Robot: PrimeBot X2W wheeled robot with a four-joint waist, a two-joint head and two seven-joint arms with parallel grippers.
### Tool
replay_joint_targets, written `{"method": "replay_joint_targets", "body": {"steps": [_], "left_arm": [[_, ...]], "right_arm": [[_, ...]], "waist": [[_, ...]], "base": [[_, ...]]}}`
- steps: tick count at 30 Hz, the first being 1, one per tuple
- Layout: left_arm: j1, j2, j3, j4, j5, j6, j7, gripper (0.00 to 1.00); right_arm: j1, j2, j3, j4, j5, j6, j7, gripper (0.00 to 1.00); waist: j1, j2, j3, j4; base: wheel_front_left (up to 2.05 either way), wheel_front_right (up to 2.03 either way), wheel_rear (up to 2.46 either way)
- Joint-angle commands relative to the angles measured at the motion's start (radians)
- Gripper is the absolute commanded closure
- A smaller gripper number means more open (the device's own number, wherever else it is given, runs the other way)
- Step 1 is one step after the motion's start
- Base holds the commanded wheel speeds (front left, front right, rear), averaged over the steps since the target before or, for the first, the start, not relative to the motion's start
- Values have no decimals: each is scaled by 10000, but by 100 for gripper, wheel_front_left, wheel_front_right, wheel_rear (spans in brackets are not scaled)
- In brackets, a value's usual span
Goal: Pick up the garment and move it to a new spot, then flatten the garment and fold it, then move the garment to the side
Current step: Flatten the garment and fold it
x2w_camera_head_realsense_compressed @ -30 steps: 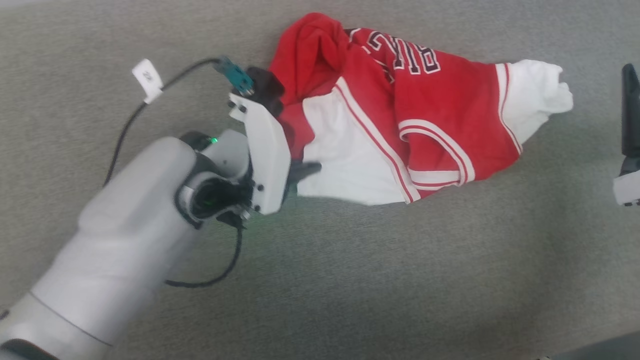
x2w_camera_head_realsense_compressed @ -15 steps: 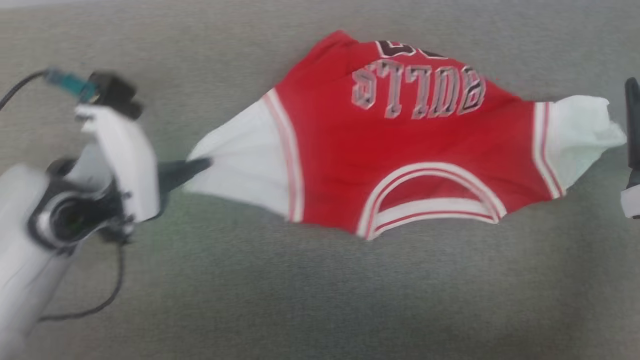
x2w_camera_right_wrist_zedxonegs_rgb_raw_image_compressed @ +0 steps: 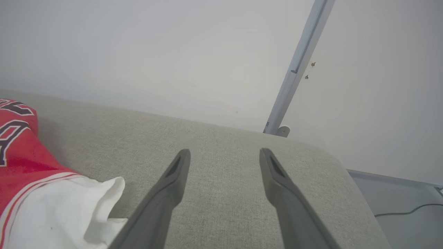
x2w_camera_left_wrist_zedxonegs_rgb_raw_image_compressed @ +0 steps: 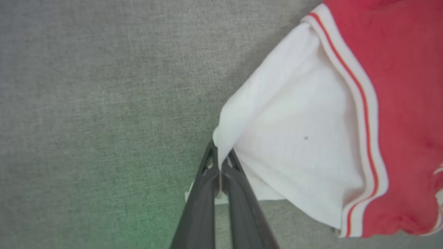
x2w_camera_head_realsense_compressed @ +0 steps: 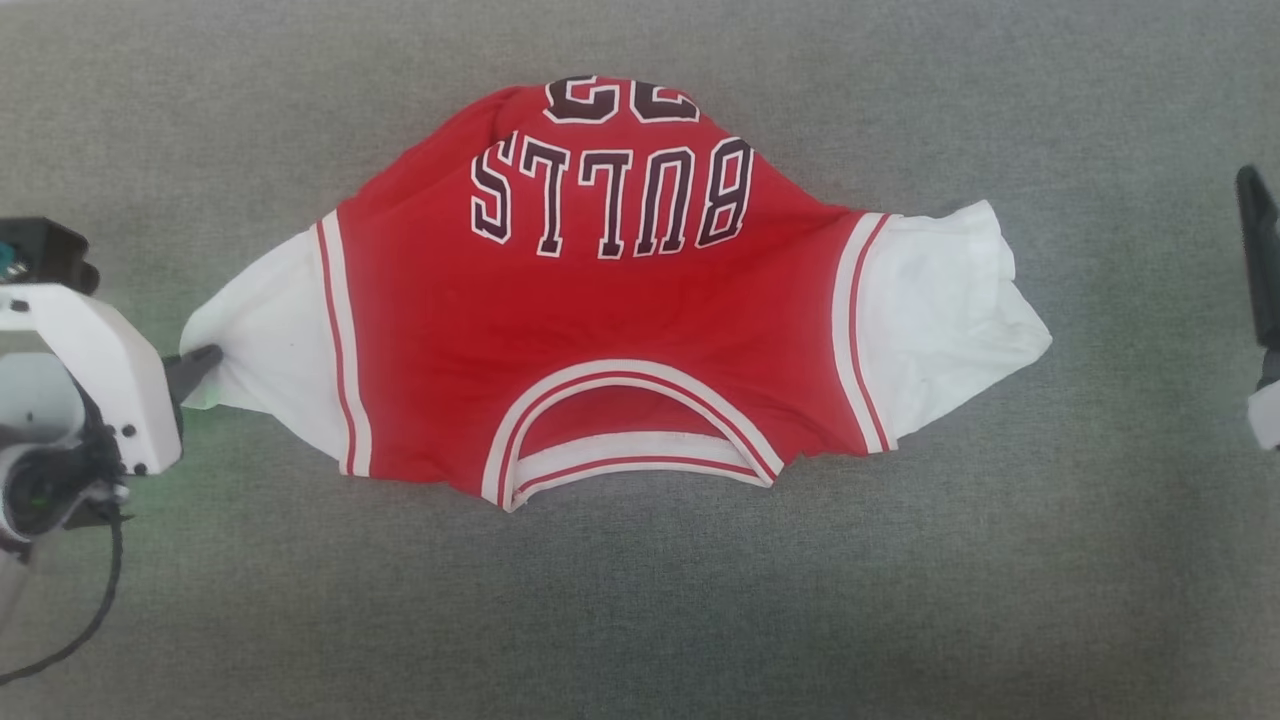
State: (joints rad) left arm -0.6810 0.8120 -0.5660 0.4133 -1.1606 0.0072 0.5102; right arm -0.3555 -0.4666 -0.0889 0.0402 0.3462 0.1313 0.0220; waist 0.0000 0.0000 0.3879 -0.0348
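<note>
The garment is red with white side parts, striped trim and black white-outlined lettering, spread wide on the grey cushion. At the far left my left gripper is shut on the tip of its white left part; in the left wrist view the fingers pinch the white fabric. My right gripper is open above bare cushion, beside the garment's white right part. One of its dark fingers shows at the right edge of the head view.
The grey fabric cushion carries everything; its far right corner rounds off near a white wall with a grey rail. A black cable hangs from my left wrist. Floor and a cable lie past the cushion's right edge.
My left gripper has pulled the garment's white corner far to the left, so the bunched garment has opened out flat and wide. The right gripper has stayed open at the right edge.
</note>
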Motion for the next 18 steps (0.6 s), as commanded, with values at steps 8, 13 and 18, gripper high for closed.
{"method": "replay_joint_targets", "body": {"steps": [8, 13, 18], "left_arm": [[198, -481, -62, 828, 592, -670, -1733, 0], [953, -659, 113, 509, 975, -714, -3588, 0], [2143, -1096, 183, -430, 1564, -359, -5708, 0]], "right_arm": [[613, -1129, 1553, -744, 632, -10, 758, 0], [982, -2726, 3324, -1437, 1625, -10, 1751, 0], [999, -4372, 4781, -2193, 2818, -10, 2837, 0]], "waist": [[0, 0, -489, 189], [0, 0, -754, 555], [0, 0, -829, 1056]], "base": [[0, 0, 0], [0, 0, 0], [0, 0, 0]]}}
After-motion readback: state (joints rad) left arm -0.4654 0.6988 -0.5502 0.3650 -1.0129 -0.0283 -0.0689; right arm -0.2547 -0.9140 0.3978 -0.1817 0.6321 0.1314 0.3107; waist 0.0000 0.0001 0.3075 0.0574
